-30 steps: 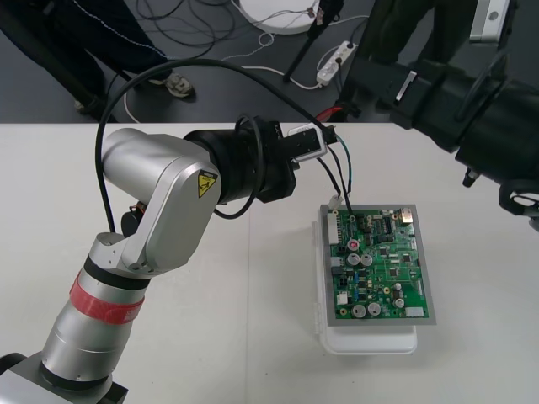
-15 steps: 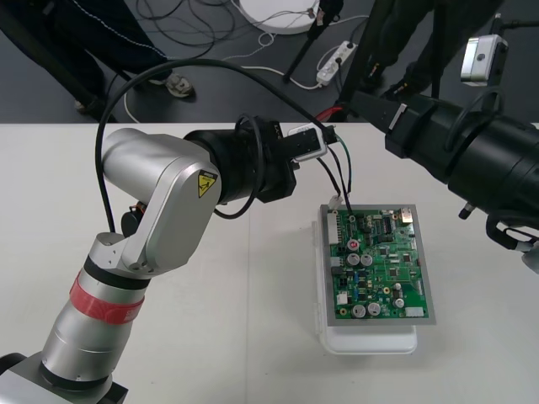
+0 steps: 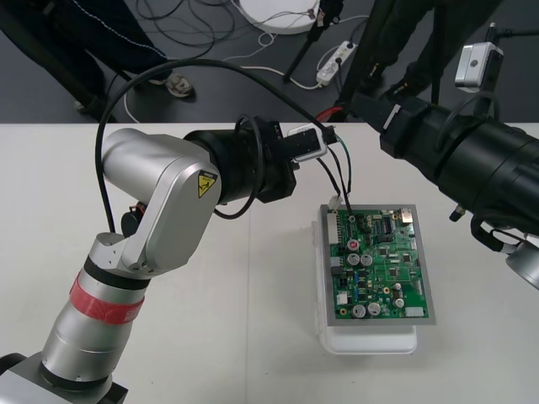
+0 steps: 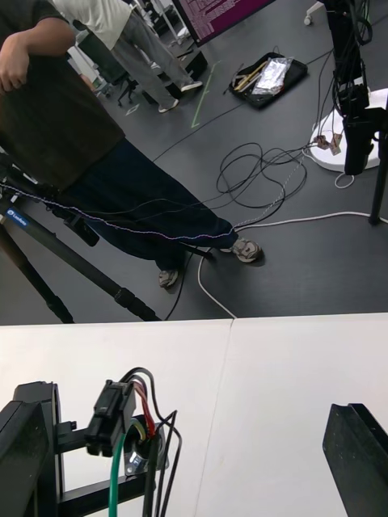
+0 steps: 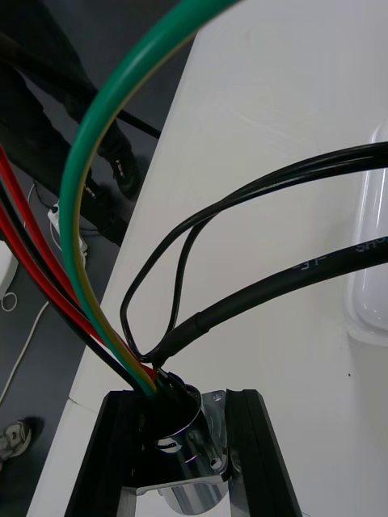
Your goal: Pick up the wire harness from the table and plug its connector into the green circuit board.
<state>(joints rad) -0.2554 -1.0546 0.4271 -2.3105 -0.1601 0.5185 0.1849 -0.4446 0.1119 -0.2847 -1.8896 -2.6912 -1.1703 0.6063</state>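
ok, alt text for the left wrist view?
Left hand shut on the harness's round metal socket. Red, black and green wires arc up from the socket over the pale table.

A lab: floor cables [image 3: 181, 25], a power strip [image 3: 335, 61], tripod legs [image 4: 121, 297].

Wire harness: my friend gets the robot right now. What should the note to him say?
Left claw: shut on the metal socket of the wire harness, above the table, past the far end of the green circuit board.
Right claw: open, close by, holding nothing.
Wires run down to the board's far left corner. The plug sits there, but I cannot tell if it is seated.
Done: harness lifted and brought to the board.
Left: check the plug, then let go.
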